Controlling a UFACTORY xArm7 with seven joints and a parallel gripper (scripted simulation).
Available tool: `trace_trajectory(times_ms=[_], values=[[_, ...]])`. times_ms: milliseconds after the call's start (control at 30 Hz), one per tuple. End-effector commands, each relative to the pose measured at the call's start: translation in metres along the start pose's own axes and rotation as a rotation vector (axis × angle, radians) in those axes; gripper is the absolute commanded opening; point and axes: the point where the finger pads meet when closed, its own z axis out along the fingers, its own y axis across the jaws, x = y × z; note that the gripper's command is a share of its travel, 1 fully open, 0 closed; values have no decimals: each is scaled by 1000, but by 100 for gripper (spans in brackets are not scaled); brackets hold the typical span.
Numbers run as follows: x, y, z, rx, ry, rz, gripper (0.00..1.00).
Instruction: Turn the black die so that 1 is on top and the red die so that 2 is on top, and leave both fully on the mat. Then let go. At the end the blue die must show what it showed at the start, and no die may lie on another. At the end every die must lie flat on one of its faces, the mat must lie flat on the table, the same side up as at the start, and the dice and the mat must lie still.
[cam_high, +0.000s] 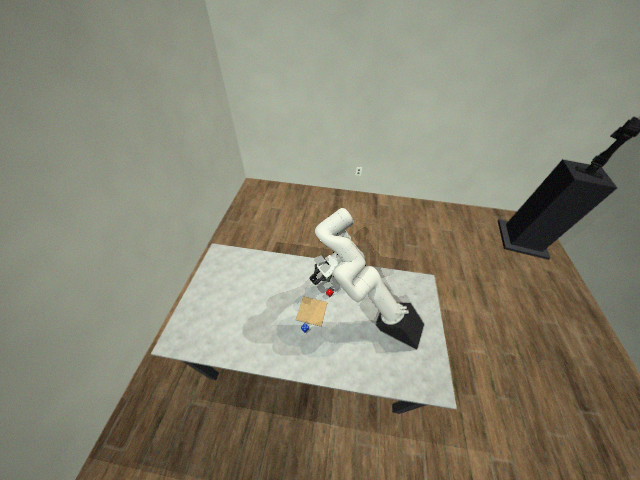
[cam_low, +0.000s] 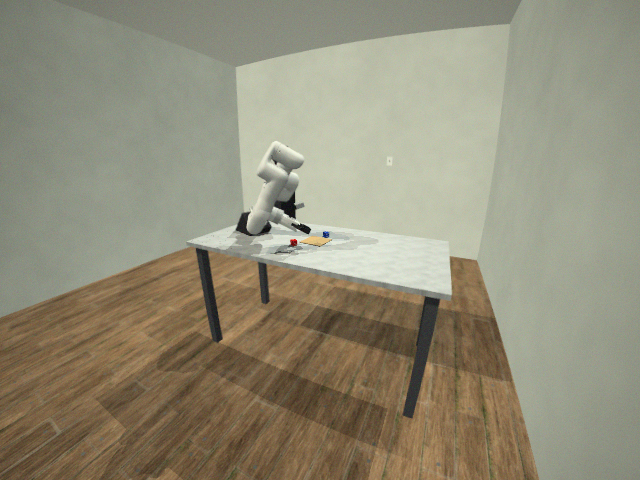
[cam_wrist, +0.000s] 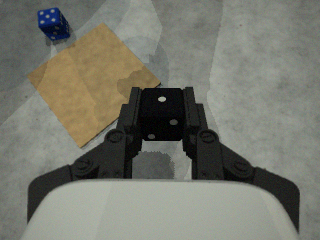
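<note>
My gripper (cam_wrist: 162, 101) (cam_high: 314, 275) (cam_low: 303, 227) is shut on the black die (cam_wrist: 161, 116), which shows white pips between the two dark fingers. It holds the die off the table, just beside a corner of the tan mat (cam_wrist: 82, 85) (cam_high: 312, 311) (cam_low: 316, 240). The mat lies flat and bears no die. The red die (cam_high: 329, 292) (cam_low: 293, 241) lies on the table next to the mat, on the arm's side; it is out of the wrist view. The blue die (cam_wrist: 53, 23) (cam_high: 305, 328) (cam_low: 325, 234) lies on the table just off the mat's far edge, with several pips on top.
The grey marbled table (cam_high: 217, 294) (cam_low: 398, 260) carries the arm's black base (cam_high: 403, 326) at one end. A black pedestal with a second robot arm stands on the wooden floor, away from the table.
</note>
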Motion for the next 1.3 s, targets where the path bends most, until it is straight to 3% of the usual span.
trace_trajectory(times_ms=[0, 467, 933, 1267], values=[[-1, 1, 0, -6, 11, -6, 27], [-19, 1, 10, -6, 11, -7, 27], [-58, 1, 30, -6, 11, -7, 27], [-62, 1, 32, -6, 11, -7, 27]])
